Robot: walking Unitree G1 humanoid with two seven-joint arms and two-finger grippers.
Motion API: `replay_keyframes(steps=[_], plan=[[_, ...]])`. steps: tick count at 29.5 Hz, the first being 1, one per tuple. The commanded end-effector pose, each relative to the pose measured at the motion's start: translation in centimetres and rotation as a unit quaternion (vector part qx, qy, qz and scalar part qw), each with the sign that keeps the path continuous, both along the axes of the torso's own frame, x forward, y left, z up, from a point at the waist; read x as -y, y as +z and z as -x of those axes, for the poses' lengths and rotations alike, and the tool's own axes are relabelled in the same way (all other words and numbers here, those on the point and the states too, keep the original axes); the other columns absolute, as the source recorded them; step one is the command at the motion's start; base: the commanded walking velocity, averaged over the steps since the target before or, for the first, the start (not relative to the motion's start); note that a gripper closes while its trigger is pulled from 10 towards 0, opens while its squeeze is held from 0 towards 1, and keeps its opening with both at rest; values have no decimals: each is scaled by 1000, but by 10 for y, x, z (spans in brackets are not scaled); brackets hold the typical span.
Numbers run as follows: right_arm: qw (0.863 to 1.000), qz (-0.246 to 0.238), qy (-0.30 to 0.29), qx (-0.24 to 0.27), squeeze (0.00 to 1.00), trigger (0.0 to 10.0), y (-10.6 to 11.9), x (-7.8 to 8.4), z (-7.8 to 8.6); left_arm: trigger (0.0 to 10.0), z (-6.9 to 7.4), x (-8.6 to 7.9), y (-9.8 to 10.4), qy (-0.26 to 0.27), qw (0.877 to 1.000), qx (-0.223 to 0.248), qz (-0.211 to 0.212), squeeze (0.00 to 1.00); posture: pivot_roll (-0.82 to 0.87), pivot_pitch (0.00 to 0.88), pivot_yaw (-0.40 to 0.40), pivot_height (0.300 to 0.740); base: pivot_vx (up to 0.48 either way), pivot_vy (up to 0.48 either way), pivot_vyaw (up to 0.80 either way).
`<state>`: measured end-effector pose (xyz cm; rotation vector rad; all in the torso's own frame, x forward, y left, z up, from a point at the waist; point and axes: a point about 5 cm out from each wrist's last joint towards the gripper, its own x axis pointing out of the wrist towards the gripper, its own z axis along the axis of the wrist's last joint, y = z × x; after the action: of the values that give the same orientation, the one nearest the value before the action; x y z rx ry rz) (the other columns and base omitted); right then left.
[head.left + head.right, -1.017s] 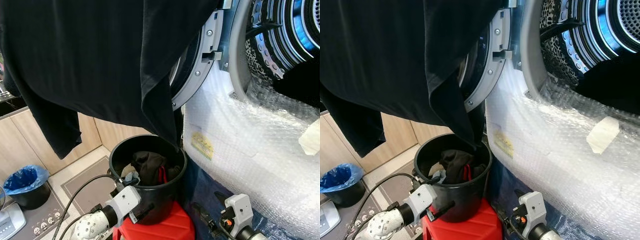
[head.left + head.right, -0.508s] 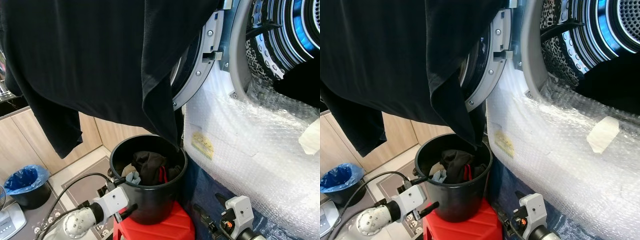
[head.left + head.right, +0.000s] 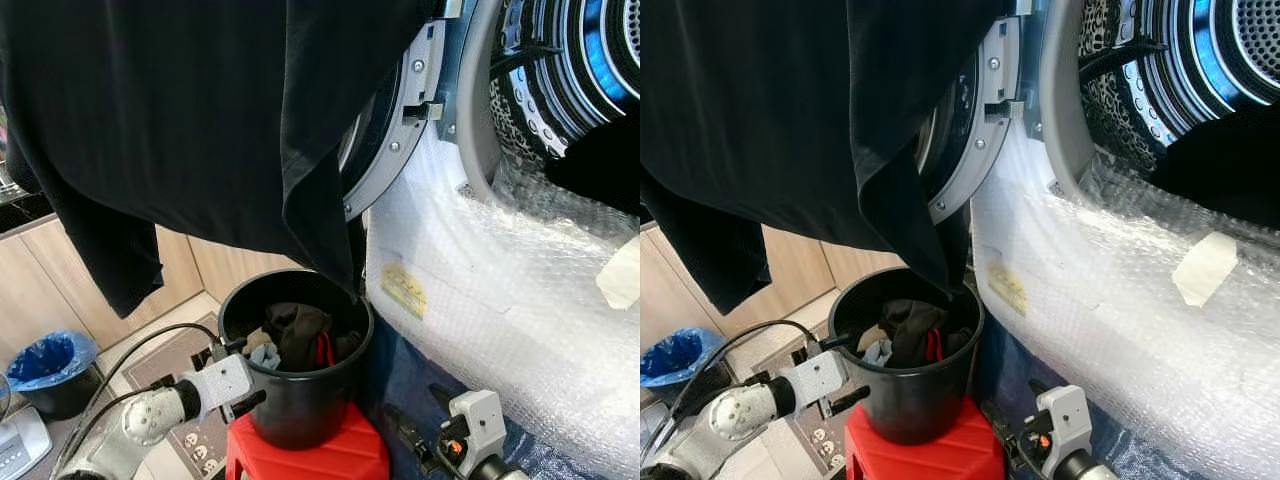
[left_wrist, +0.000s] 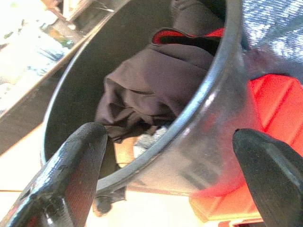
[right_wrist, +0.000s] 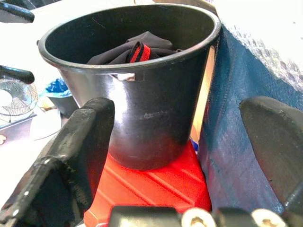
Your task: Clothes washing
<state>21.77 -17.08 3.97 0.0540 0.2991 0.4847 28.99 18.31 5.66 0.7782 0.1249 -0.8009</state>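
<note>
While spread, left gripper (image 3: 243, 375) beside bucket (image 3: 300, 400)

Silver left arm (image 3: 150, 418) trailing black cable (image 3: 150, 350); white wrist housings; long black jaws; screws.

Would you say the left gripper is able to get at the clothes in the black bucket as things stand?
Probably yes. The left gripper is open at the bucket rim, one finger inside and one outside, and the dark clothes lie uncovered just beyond. The hanging black garment is clear of the rim.
</note>
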Motion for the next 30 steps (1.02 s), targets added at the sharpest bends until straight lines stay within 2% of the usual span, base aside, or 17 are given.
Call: replay_keyframes(steps=[1, 10, 18, 30], plan=[[1000, -5, -1, 11, 0, 10000, 7, -3, -1, 10000, -2, -4, -3, -14, 1000, -10, -19, 0, -166, 0, 64, 740, 0, 0, 0], [1000, -7, -8, 12, 0, 10000, 9, -2, 3, 10000, -6, -9, -3, -21, 999, -15, -35, 0, -181, 0, 63, 740, 0, 0, 0], [1000, -12, -11, 5, 0, 10000, 11, -5, 14, 10000, -12, -16, 2, -27, 998, -7, -55, 0, -192, 0, 68, 740, 0, 0, 0], [1000, -17, -6, -3, 0, 10000, 16, -9, 28, 10000, -10, -25, 5, -58, 995, -16, -76, 0, -197, 0, 64, 740, 0, 0, 0]])
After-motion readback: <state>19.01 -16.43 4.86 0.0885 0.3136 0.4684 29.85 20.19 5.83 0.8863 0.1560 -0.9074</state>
